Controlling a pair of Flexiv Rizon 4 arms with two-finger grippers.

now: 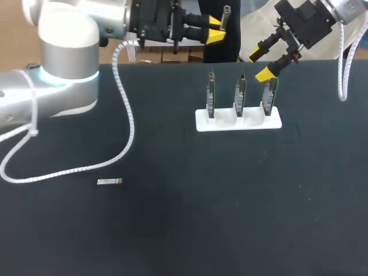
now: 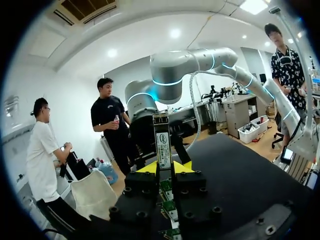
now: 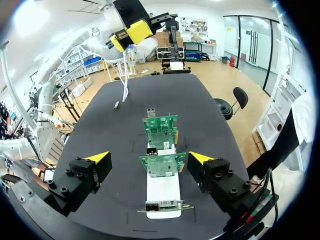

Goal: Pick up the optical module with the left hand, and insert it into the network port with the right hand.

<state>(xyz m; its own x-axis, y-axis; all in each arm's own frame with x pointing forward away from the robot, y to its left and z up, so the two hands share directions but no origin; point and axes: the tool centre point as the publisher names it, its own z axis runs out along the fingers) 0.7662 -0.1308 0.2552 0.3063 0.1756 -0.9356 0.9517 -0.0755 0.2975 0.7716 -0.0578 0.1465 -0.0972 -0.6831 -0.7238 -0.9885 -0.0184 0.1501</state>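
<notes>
My left gripper (image 1: 215, 30) is raised above the table's far edge, shut on a slim silver optical module (image 1: 225, 16). In the left wrist view the module (image 2: 162, 142) stands upright between the yellow fingertips (image 2: 145, 168). My right gripper (image 1: 261, 64) hangs open over the right end of a white stand (image 1: 238, 119) that carries three upright green boards. In the right wrist view the stand (image 3: 163, 192) and its boards (image 3: 162, 165) lie under and between the wide-apart fingers (image 3: 98, 159), with small metal ports (image 3: 152, 150) at the board tops. The left gripper (image 3: 129, 34) shows far ahead.
A second small module (image 1: 109, 181) lies loose on the black table (image 1: 190, 218) at front left, also seen as the loose module (image 3: 116, 105) from the right wrist. The left arm's white cable (image 1: 127, 115) loops across the table's left side.
</notes>
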